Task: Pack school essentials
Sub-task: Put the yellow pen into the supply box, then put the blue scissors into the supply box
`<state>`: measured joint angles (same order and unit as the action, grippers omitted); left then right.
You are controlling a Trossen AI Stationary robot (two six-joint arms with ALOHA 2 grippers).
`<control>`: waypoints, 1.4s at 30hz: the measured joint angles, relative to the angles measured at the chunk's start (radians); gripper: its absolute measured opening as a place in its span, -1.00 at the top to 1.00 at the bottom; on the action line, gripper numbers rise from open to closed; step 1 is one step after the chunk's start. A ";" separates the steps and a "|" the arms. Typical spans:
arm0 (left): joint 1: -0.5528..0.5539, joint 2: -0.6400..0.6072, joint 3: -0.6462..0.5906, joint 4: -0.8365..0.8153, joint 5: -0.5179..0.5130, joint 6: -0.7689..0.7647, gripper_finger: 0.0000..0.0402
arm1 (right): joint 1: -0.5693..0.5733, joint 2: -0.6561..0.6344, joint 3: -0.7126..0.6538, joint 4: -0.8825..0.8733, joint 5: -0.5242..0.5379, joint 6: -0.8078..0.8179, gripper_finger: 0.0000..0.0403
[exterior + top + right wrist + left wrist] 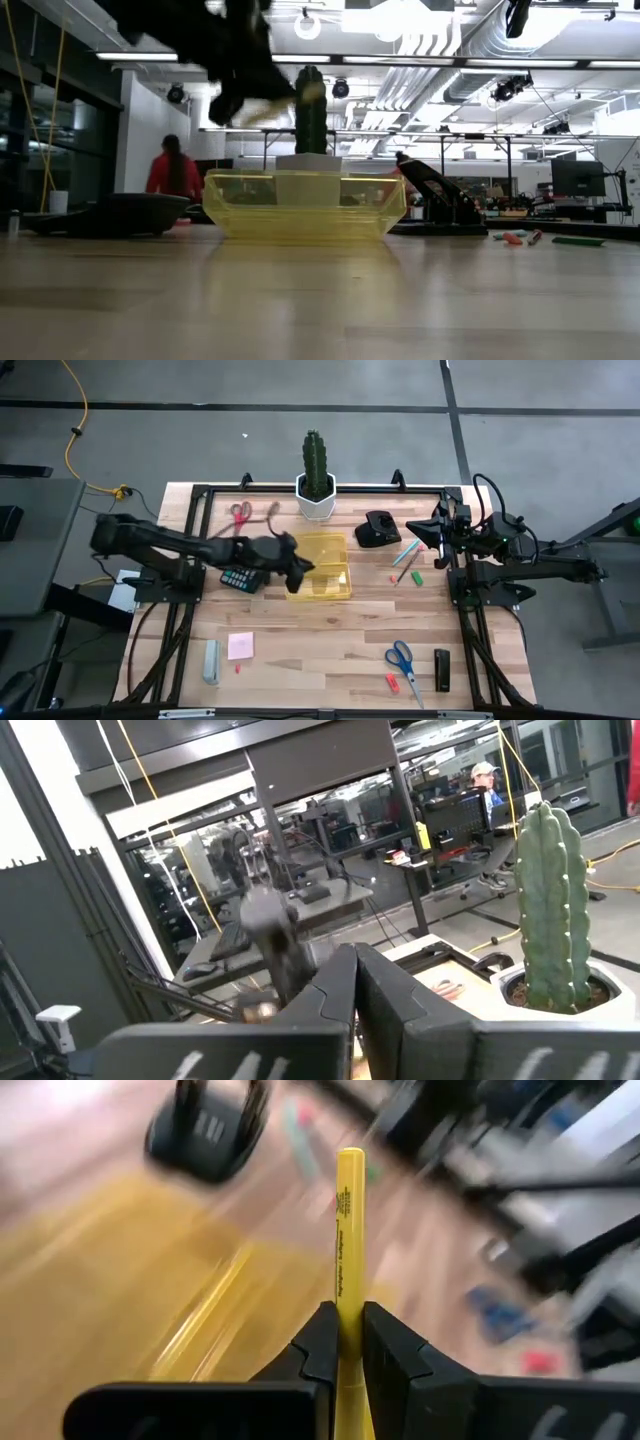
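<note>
My left gripper is shut on a thin yellow highlighter and hovers at the left edge of the clear yellow box, above the table. My right gripper is shut on nothing and waits at the table's right side. Red-handled scissors lie at the far left. A pink sticky-note pad lies near the front left. Blue-handled scissors and a small red piece lie at the front right. A green piece lies right of the box. My left gripper pinches the yellow highlighter's shaft between its two fingers. The highlighter runs along the fingers, and its long free end sticks out ahead of them. It is lifted clear of the table.
A cactus in a white pot stands just beyond the box. A black device sits to the box's far right, a calculator to its left. Pens, a grey piece and a black piece lie about.
</note>
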<state>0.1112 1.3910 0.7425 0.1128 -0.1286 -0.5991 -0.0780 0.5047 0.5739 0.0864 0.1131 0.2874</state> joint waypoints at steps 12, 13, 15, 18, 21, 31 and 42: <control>-0.002 0.210 0.000 0.019 0.055 0.069 0.93 | 0.000 0.000 0.000 0.000 0.000 0.000 1.00; -0.002 0.216 0.000 0.020 0.067 0.087 0.92 | 0.000 0.000 0.000 0.000 0.000 0.000 1.00; -0.002 0.229 0.000 0.020 0.086 0.116 0.90 | 0.000 0.000 0.000 0.000 0.000 0.000 1.00; -0.003 0.248 0.000 0.019 0.095 0.131 0.85 | 0.000 0.000 0.000 0.000 0.000 0.000 1.00; -0.003 0.258 0.000 0.019 0.095 0.113 0.78 | 0.000 0.000 0.000 0.000 0.000 0.004 1.00; 0.030 0.263 0.027 0.015 0.182 0.089 0.33 | 0.000 0.000 0.000 -0.001 -0.001 0.116 1.00; 0.146 -0.011 0.182 0.074 0.438 0.045 0.08 | 0.000 0.026 0.000 0.105 -0.029 0.159 1.00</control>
<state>0.2569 1.3800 0.9245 0.1868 0.3093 -0.5545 -0.0778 0.5304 0.5739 0.1914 0.0843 0.4465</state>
